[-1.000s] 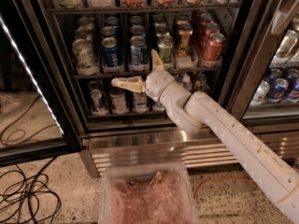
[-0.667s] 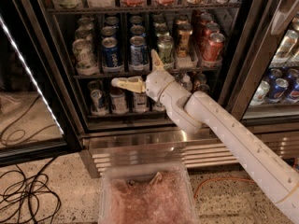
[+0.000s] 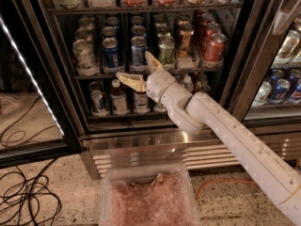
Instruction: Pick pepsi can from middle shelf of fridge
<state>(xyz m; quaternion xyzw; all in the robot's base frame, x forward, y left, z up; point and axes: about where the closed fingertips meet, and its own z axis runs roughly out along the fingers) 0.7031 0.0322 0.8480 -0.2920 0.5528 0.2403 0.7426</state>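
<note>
The hand (image 3: pixel 133 65) hangs spread and empty in the open front of the fridge (image 3: pixel 164 150), just ahead of the can row on the middle shelf (image 3: pixel 94 75). Its lower finger (image 3: pixel 129 80) lies along the shelf's front edge and its upper finger (image 3: pixel 151 61) points up past it. The pepsi can (image 3: pixel 138 50) stands upright at the front of its row, just behind and above the lower finger. The likeliest trouble is height. The hand looks low and tilted for a can that sits on the shelf, so a straight push inward could drive the lower finger into the shelf edge or the clear tray lip. The row is also tight, with another blue can (image 3: pixel 111 54) a small gap away from the pepsi can on one side and a green-silver can (image 3: pixel 165 48) on the other. A finger that comes in off-centre may wedge against a neighbour, knock it over, or close on the wrong can. A grip taken too near the rim could let the smooth can slip and drop onto the small bottles (image 3: pixel 117 98) on the shelf below.
</note>
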